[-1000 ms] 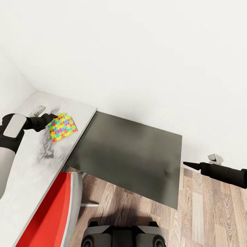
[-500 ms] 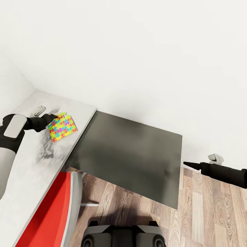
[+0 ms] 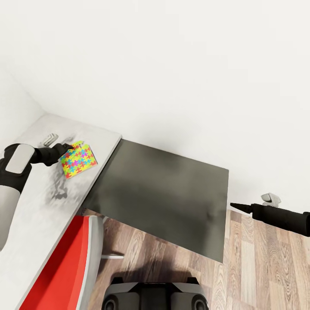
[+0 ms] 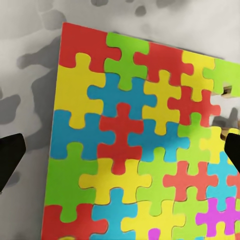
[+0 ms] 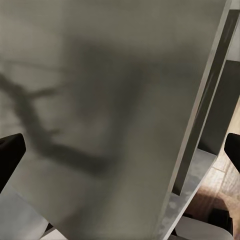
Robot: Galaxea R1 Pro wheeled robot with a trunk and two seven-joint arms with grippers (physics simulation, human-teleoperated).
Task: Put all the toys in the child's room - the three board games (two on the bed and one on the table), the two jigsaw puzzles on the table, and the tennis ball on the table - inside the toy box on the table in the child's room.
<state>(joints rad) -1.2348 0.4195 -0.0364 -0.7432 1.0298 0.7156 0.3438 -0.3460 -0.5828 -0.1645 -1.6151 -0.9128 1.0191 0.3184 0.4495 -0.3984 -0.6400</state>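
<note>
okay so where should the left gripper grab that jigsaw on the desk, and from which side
Probably by the edge nearest the left gripper. The jigsaw is a thin sheet lying flat on the desk, so only an edge pinch would work. Come in low from the robot's left; the wrist view shows the fingertips spread wide, one off the sheet's left edge, the other over the sheet.

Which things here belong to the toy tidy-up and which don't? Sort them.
Job:
jigsaw puzzle
pale table it lies on
left gripper at the puzzle's edge

Lying about:
dark side table
red chair
right gripper, over the floor
</note>
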